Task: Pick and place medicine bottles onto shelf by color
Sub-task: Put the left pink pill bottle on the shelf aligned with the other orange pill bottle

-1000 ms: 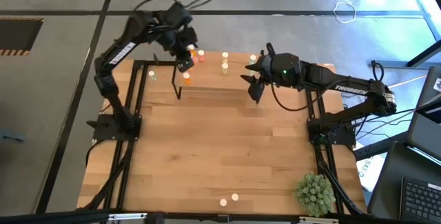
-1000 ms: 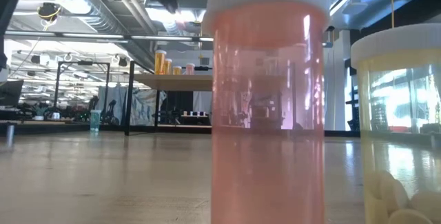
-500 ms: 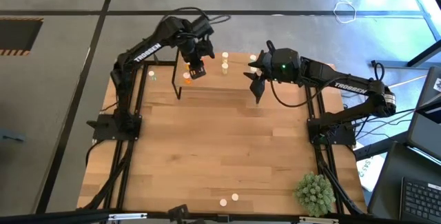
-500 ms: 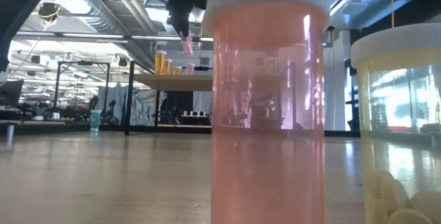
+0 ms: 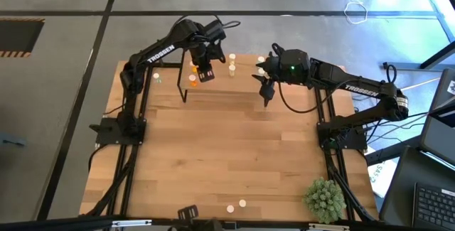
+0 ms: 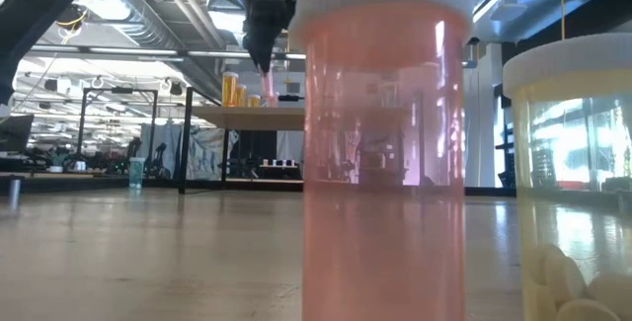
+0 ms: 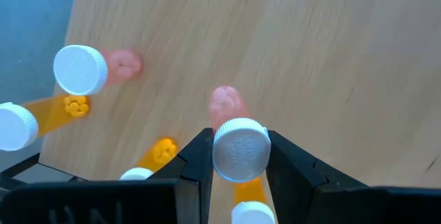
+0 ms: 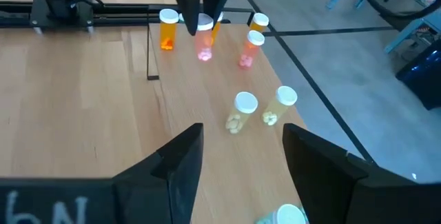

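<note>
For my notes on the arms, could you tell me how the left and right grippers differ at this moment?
The left gripper has its fingers shut on a pink bottle by the cap, above the shelf; the right gripper holds nothing, fingers open. The left hangs over the orange bottles; the right waits farther back. Both are dark with two fingers.

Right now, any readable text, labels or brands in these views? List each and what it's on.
"TROSSEN": on the left arm, high view.
"TROSSEN": on the right arm, high view.
Pale letters at the right wrist view's lower edge: cut off, unreadable.
Bottles: no readable labels.
</note>
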Robot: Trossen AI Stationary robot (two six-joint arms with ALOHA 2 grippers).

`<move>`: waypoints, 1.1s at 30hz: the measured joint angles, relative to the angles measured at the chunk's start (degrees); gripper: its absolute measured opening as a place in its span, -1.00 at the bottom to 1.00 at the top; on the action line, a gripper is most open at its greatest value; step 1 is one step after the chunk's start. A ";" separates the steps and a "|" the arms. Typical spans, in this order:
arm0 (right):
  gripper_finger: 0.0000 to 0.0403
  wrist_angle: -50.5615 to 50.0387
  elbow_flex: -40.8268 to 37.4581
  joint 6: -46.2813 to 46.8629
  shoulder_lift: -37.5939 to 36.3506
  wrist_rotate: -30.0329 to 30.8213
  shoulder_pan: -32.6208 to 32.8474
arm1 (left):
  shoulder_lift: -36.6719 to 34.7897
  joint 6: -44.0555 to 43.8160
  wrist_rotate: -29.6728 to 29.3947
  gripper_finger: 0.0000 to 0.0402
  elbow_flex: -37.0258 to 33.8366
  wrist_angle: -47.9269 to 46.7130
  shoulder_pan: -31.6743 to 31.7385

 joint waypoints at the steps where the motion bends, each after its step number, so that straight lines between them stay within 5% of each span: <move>1: 0.00 -0.02 0.00 0.04 0.00 0.00 0.00 | 0.09 0.02 -0.02 -0.53 0.00 0.00 0.21; 33: 0.00 0.13 0.00 0.01 0.00 0.00 0.00 | 3.98 1.07 -0.23 -0.53 -0.04 1.04 1.72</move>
